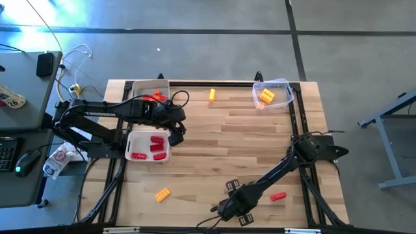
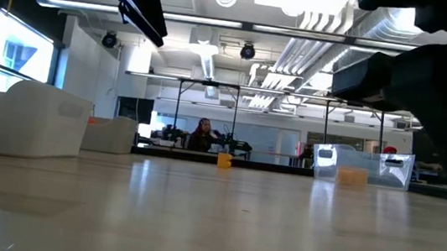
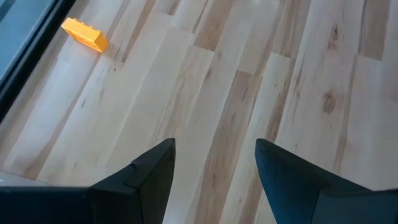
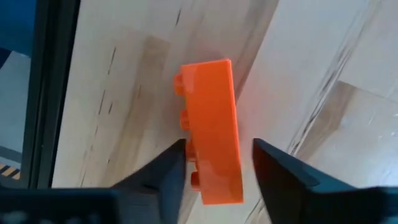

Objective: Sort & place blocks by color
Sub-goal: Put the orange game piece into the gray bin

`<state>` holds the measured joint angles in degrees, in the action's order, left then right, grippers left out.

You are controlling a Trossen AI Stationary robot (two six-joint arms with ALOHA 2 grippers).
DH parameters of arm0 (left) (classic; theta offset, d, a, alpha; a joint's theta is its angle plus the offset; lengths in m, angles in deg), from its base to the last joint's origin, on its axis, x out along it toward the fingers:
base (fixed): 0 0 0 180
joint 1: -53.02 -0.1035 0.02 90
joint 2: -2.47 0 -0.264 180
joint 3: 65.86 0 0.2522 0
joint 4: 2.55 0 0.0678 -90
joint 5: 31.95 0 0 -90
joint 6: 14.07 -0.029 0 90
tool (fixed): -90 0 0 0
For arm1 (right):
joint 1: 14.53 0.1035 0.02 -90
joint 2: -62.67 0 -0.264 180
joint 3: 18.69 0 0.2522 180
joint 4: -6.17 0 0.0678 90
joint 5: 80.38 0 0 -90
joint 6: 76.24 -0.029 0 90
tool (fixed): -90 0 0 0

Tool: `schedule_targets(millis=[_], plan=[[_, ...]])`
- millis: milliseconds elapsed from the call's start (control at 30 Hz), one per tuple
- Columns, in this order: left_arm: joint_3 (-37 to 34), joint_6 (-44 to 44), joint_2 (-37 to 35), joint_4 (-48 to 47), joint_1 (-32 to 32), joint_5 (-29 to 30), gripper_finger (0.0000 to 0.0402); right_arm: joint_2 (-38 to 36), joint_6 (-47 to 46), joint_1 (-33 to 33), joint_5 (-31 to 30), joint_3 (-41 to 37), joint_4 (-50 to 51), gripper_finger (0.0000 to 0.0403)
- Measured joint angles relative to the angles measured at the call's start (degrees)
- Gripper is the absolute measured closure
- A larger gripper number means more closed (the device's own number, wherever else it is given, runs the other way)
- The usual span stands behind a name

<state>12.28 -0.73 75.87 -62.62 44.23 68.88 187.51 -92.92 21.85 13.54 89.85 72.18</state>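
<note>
My right gripper (image 1: 224, 209) is low at the table's near edge, open. An orange studded block (image 4: 211, 130) lies on the wood between its fingers, studs sideways; I cannot tell whether either finger touches it. In the high view the gripper hides this block. My left gripper (image 1: 174, 133) hovers open over bare wood beside the near white tray (image 1: 133, 138), which holds red blocks (image 1: 156, 144). A yellow block (image 3: 84, 34) lies ahead of the left gripper (image 3: 214, 168). The far white tray (image 1: 140, 88) holds red-orange blocks (image 1: 156, 97).
A clear tub (image 1: 286, 88) at the far right holds yellow and orange blocks (image 1: 266, 96). Loose on the wood lie a yellow block (image 1: 212, 95) by the far edge, another yellow one (image 1: 162, 194) near left, and a red one (image 1: 278, 195) near right. A person (image 2: 202, 136) sits far behind.
</note>
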Motion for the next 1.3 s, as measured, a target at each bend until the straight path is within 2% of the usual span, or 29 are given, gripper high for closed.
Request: schedule_targets(millis=[133,167,333,533,667,933,1300], plan=[[0.0,0.0,0.0,-0.04,0.0,-0.37,0.0192,-0.02,-0.21,0.0,0.64,0.0,0.12,0.0328],[0.0,0.0,0.0,-0.02,0.0,-0.37,0.0192,-0.04,-0.47,-0.02,0.74,0.02,0.23,0.0335],[0.0,0.0,0.0,-0.02,-0.02,-0.72,0.0192,-0.58,-2.68,-0.86,0.29,0.02,3.11,0.0335],[0.0,-0.14,-0.02,0.07,0.0,-3.97,0.0192,-1.47,-0.86,-3.05,-5.57,0.02,6.61,0.0335],[0.0,-4.0,-0.02,0.05,0.21,-5.89,0.0192,-2.86,0.56,-5.31,-9.26,0.02,7.33,0.0335],[0.0,-16.15,-0.02,0.07,3.11,-6.01,0.0192,-7.91,2.34,-10.35,-18.04,0.02,7.41,0.0335],[0.0,-18.49,-0.02,0.34,6.56,-5.92,0.0192,-14.29,7.54,-17.15,-25.37,0.02,4.84,0.0335]])
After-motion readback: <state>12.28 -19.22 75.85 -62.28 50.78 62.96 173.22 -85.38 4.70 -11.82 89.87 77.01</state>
